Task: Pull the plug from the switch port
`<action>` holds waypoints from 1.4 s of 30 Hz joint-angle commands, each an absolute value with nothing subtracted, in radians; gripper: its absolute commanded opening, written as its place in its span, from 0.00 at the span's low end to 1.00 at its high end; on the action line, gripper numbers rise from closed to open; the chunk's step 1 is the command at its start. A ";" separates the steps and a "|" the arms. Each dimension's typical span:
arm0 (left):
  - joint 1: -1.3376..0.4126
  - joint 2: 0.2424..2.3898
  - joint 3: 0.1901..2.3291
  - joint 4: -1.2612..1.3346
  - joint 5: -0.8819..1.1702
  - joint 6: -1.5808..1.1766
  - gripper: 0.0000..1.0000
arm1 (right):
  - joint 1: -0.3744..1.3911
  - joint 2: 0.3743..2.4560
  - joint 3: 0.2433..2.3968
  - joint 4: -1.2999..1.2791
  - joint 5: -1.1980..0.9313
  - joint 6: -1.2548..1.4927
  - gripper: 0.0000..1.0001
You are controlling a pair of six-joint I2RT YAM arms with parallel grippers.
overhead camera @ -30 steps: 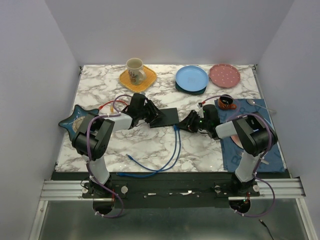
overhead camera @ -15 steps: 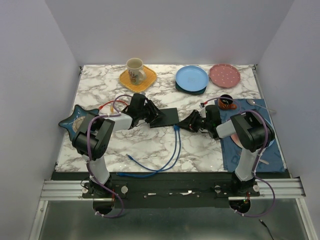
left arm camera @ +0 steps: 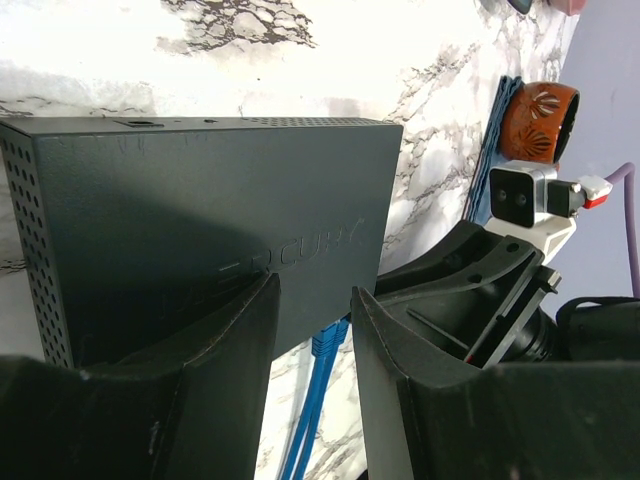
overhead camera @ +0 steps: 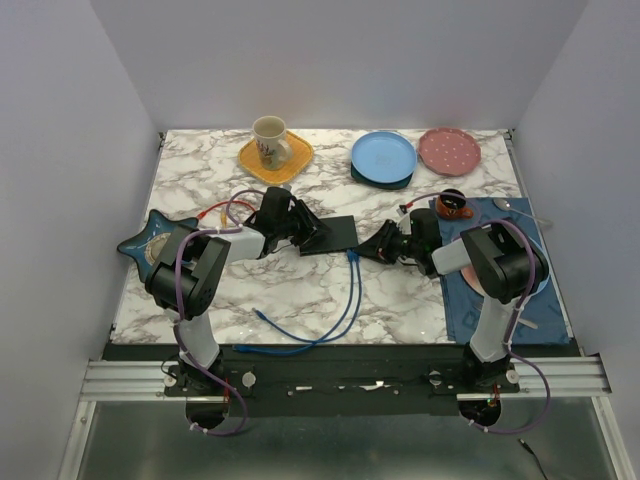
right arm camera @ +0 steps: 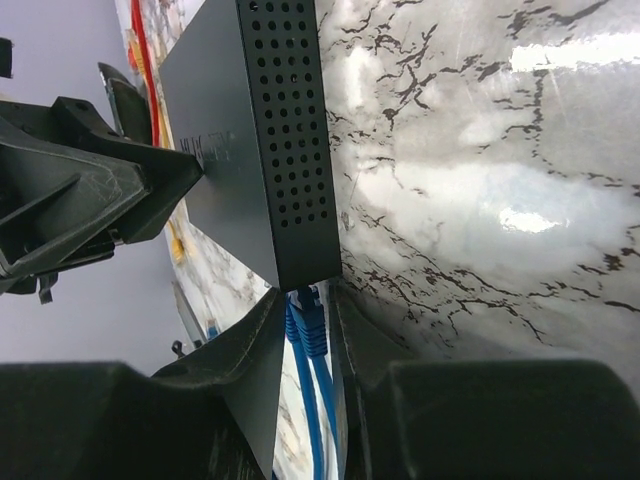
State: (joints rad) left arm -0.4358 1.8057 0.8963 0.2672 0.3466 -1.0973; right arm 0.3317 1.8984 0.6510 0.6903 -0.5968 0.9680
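Note:
The flat black box [overhead camera: 338, 232] lies mid-table. Its switch port is on the near long edge, where a blue plug [overhead camera: 352, 256] sits, with blue cable [overhead camera: 345, 300] looping toward me. My left gripper [overhead camera: 312, 237] is at the box's left end. In the left wrist view [left arm camera: 315, 300] its fingers stand slightly apart over the box's top face [left arm camera: 200, 200], with the plug [left arm camera: 325, 345] visible past them. My right gripper [overhead camera: 372, 248] is at the box's right near corner. In the right wrist view [right arm camera: 310, 300] its fingers hug both sides of the plug [right arm camera: 312, 325] below the perforated box end [right arm camera: 290, 150].
A mug on a yellow plate [overhead camera: 250, 158], a blue plate [overhead camera: 383, 155] and a pink plate [overhead camera: 449, 150] stand at the back. A brown cup [overhead camera: 452, 205] and a blue cloth [overhead camera: 500, 290] lie at the right. A star-shaped dish [overhead camera: 150, 240] lies at the left, with red cable [overhead camera: 215, 210] near it.
My right gripper has shifted slightly left toward the box's corner and the plug. The left arm and the box have not moved.

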 commanded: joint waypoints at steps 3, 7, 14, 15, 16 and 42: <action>-0.436 1.839 0.865 0.215 0.351 -1.089 0.49 | 0.324 1.916 0.699 0.632 -0.601 0.943 0.32; -0.436 1.842 0.862 0.218 0.354 -1.089 0.50 | 0.325 1.917 0.712 0.617 -0.609 0.942 0.28; -0.436 1.842 0.861 0.222 0.359 -1.091 0.49 | 0.327 1.933 0.713 0.630 -0.652 0.954 0.24; -0.436 1.844 0.861 0.222 0.359 -1.091 0.49 | 0.327 1.933 0.713 0.632 -0.653 0.956 0.24; -0.436 1.844 0.861 0.224 0.359 -1.091 0.49 | 0.327 1.933 0.710 0.632 -0.655 0.954 0.25; -0.439 1.841 0.865 0.221 0.368 -1.085 0.49 | 0.333 1.985 0.742 0.666 -0.684 0.997 0.09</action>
State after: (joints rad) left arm -0.4358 1.8088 0.8898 0.2852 0.3557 -1.1019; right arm 0.3317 1.9545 0.7319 0.6357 -0.6849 0.9901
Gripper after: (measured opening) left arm 0.493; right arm 0.192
